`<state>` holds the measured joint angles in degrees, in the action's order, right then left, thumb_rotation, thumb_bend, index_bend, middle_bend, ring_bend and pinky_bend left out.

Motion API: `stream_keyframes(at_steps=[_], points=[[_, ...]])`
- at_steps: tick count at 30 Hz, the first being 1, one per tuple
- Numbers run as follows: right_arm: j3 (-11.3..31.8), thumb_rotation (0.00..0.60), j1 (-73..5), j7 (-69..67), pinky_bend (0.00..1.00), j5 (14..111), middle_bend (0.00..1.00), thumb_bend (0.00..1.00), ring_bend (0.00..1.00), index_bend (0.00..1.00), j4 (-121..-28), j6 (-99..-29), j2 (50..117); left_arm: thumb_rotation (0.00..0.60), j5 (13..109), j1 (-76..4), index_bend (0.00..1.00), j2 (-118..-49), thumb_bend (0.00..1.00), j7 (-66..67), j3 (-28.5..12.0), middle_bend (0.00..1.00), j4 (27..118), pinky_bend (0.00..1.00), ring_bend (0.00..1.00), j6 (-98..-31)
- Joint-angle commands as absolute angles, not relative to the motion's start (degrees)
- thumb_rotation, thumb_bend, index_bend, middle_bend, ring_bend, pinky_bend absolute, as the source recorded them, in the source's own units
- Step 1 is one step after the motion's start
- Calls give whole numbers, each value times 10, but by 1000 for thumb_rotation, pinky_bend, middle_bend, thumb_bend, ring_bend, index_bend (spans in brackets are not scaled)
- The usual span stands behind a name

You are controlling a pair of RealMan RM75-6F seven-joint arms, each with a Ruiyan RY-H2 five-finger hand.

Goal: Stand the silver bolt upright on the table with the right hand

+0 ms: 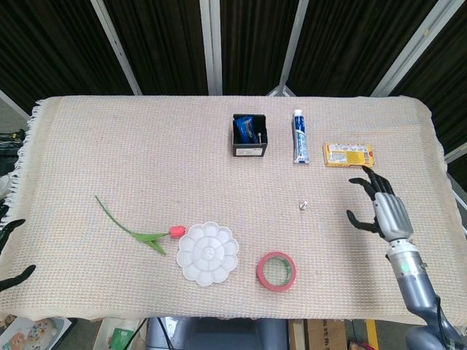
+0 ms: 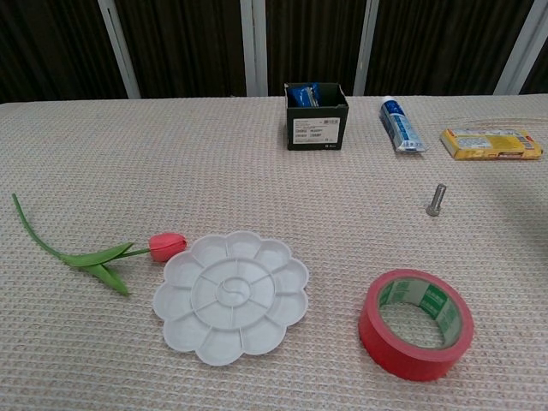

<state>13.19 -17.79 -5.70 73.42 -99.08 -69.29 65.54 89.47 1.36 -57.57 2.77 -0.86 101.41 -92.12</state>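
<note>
The silver bolt (image 2: 437,199) stands upright on the woven table cloth, right of centre, with nothing touching it; the head view shows the bolt (image 1: 303,205) as a small silver dot. My right hand (image 1: 382,208) is well to the right of it, apart from it, fingers spread and holding nothing. The chest view does not show that hand. Only dark fingertips (image 1: 14,276) of my left hand show at the left edge of the head view, holding nothing.
A red tape roll (image 2: 416,323) lies in front of the bolt. A white flower-shaped palette (image 2: 231,294) and a tulip (image 2: 103,253) lie to the left. A black box (image 2: 316,116), a toothpaste tube (image 2: 401,124) and a yellow packet (image 2: 490,143) sit at the back.
</note>
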Motion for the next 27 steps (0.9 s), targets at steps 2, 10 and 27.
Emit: stream_keyframes(at_steps=[2, 10, 27], points=[[75, 600, -103, 45, 0, 835, 0, 366, 12, 214, -1059, -808, 611, 600, 897, 14, 205, -576, 251, 30, -7, 0, 1016, 0, 0, -921], [17, 600, -56, 142, 0, 913, 0, 365, 12, 145, -1047, -867, 641, 600, 900, 17, 206, -573, 251, 25, -6, 0, 1015, 0, 0, -926], [12, 600, -36, 172, 0, 907, 0, 365, 12, 115, -1007, -880, 674, 600, 902, 13, 205, -581, 251, 42, -5, 0, 1015, 0, 0, -918]])
